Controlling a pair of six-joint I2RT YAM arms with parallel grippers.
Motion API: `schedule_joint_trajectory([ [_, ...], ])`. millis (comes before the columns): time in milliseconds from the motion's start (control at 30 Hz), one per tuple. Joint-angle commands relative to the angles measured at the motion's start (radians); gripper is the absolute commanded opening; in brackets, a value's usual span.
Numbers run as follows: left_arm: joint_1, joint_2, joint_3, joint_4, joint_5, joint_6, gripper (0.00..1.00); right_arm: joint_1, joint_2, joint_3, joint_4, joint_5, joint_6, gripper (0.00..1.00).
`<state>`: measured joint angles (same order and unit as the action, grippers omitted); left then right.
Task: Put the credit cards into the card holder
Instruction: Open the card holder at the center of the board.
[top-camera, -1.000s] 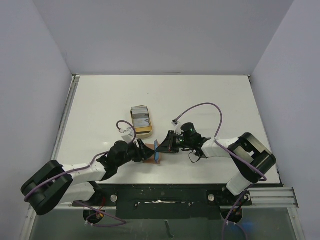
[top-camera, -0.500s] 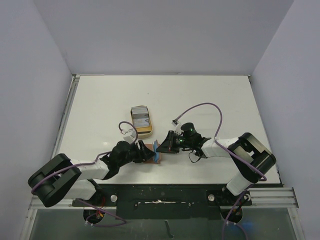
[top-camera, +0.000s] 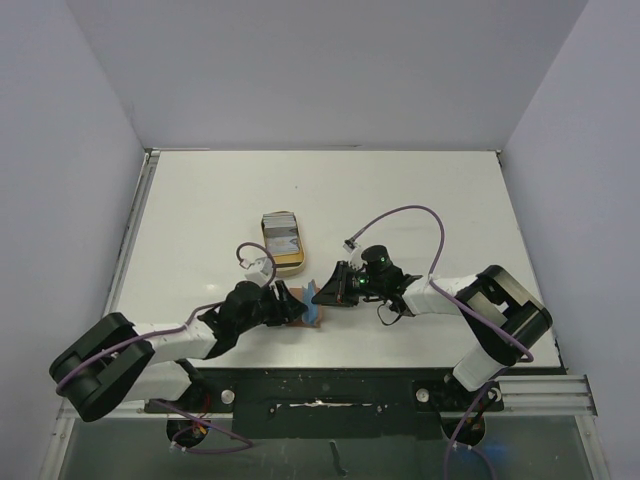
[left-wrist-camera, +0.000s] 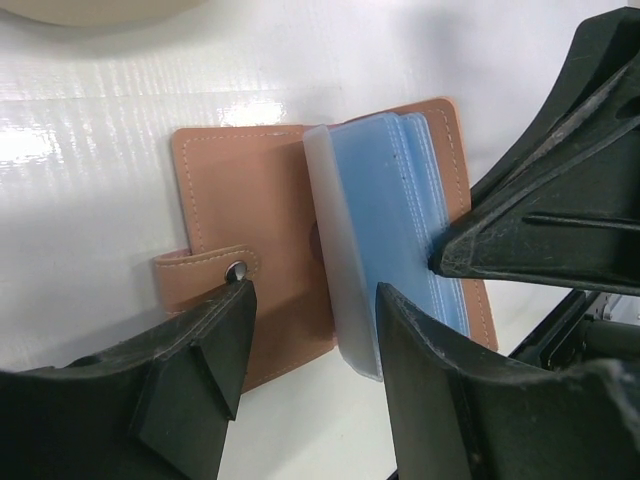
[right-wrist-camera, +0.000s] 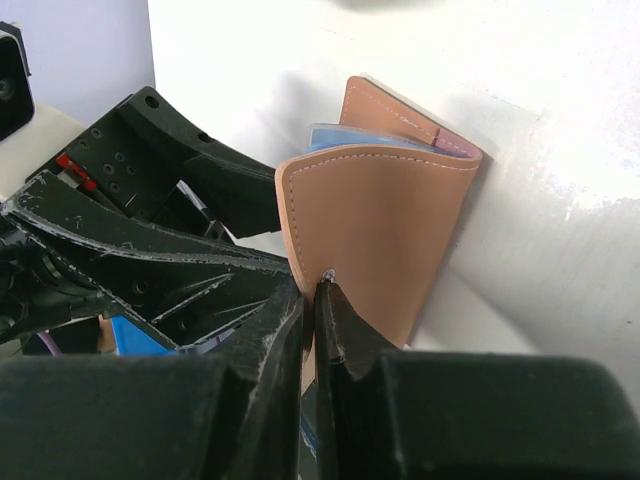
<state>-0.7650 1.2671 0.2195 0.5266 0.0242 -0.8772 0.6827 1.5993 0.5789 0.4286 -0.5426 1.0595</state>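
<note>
Lying open on the white table (top-camera: 420, 200), close to its near edge, the card holder (left-wrist-camera: 260, 210) is between the two grippers; its brown left flap is flat on the surface, with the snap tab (left-wrist-camera: 205, 266) pointing outward; its right flap carries blue sleeves (left-wrist-camera: 395, 190) and is lifted, nearly upright in the right wrist view. The right gripper (right-wrist-camera: 318, 290) has its fingers pressed together on the edge of this lifted flap and pinches it; in the left wrist view its black tip touches the blue sleeves. The left gripper (left-wrist-camera: 312, 310) is spread and its fingers are not closed on anything that I can see; one finger is over the flat flap just beside the snap tab; the other finger is just beside a pale grey sheet (left-wrist-camera: 340, 260) that stands along the fold. Whether this sheet is a card or a frosted sleeve I cannot tell, and I cannot tell if the finger touches it. The credit cards (top-camera: 283, 237) lie in a stack in a tan tray (top-camera: 292, 268); the tray stands farther from the arms, behind the card holder and a little to the left, apart from it; the top card looks grey and silver. Both arms reach toward the middle from their own sides, low over the table.
</note>
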Motion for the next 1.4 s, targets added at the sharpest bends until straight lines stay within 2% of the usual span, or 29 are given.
schedule_joint_trajectory([
  [0, 0.003, -0.030, 0.018, -0.103, -0.079, 0.038, 0.50, 0.014, 0.001, 0.026, -0.049, 0.003, -0.021, 0.00],
  [200, 0.001, -0.096, 0.041, -0.156, -0.059, 0.030, 0.50, 0.014, -0.008, 0.042, -0.111, 0.024, -0.045, 0.00],
  [400, -0.008, -0.163, 0.021, -0.018, 0.024, 0.020, 0.56, 0.014, -0.010, 0.048, -0.117, 0.027, -0.048, 0.00],
  [500, -0.010, -0.129, 0.016, 0.011, 0.034, 0.027, 0.59, 0.015, -0.003, 0.051, -0.117, 0.025, -0.047, 0.00],
  [867, -0.010, -0.008, 0.015, 0.099, 0.072, 0.031, 0.59, 0.013, -0.006, 0.056, -0.123, 0.024, -0.053, 0.00],
  [1133, -0.011, -0.022, 0.002, 0.145, 0.097, 0.009, 0.59, 0.014, -0.006, 0.050, -0.118, 0.023, -0.052, 0.00],
  [1367, -0.011, -0.007, 0.006, 0.103, 0.060, 0.018, 0.59, 0.015, -0.002, 0.048, -0.110, 0.018, -0.049, 0.00],
])
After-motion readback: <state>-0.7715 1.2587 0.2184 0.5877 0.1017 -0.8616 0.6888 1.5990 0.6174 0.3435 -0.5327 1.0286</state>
